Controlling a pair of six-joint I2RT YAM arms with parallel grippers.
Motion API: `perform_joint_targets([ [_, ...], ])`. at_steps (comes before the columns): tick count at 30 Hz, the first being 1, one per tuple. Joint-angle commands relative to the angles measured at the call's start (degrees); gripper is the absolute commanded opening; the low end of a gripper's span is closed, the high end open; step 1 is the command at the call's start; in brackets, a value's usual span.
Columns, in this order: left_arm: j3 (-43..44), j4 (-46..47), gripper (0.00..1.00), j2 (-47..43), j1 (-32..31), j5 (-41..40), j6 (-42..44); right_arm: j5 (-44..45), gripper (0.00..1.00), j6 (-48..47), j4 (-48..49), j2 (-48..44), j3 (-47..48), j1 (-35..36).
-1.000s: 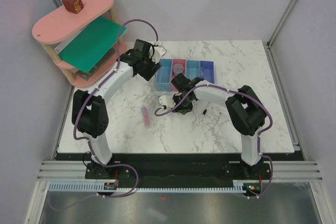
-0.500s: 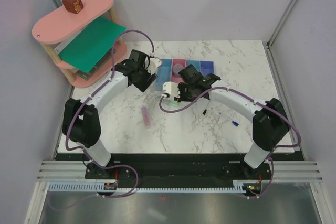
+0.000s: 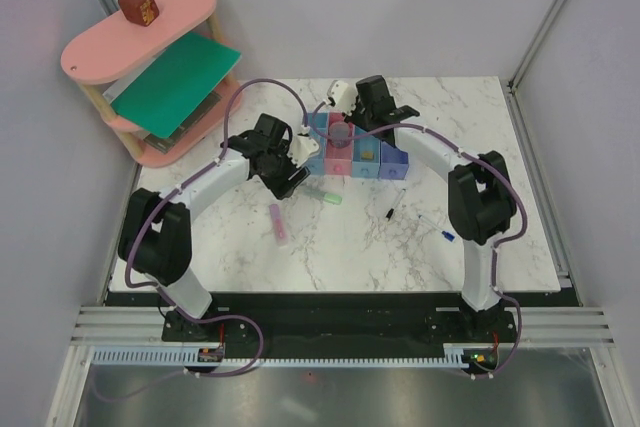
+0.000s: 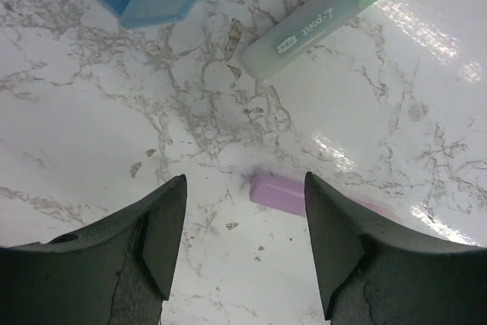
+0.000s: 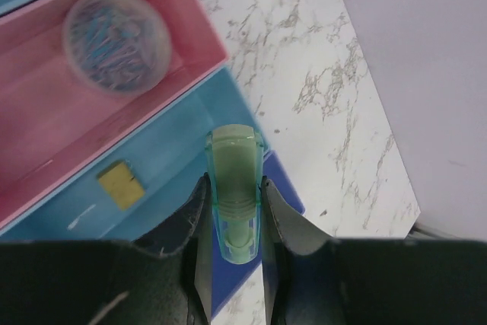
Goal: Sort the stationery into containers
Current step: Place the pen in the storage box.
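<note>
Stationery: a pink stick (image 3: 279,223) and thin pens (image 3: 390,213) lie nearest on the marble table (image 3: 220,247); a mint stick (image 3: 331,197) lies just before the bins (image 3: 395,169). The left gripper (image 4: 243,182), jaws wide, hovers over the pink stick. The right gripper (image 5: 234,188) pinches a translucent green stick (image 5: 234,146) above the rim of the blue bin (image 5: 175,157), which holds a square yellow piece (image 5: 120,184), beside the pink bin (image 5: 46,127).

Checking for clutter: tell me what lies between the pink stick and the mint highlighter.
Nothing: the left wrist view shows bare marble tabletop between the short pink stick and the mint-green plastic highlighter.
</note>
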Motion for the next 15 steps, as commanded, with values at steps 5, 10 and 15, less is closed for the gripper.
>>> perform_joint_targets([
  [5,-1.1,-0.9,0.70,-0.1,-0.8,-0.3,-2.5,2.3,0.10,2.4,7.6,8.1,9.0,-0.6],
  [10,-2.1,-4.8,0.70,0.6,-0.9,-2.4,-8.1,2.7,0.10,3.4,8.9,8.7,8.7,-0.7],
  [15,-3.0,-7.5,0.70,0.6,-1.1,-2.8,-10.5,2.8,0.16,4.4,10.7,6.1,3.8,-1.4],
])
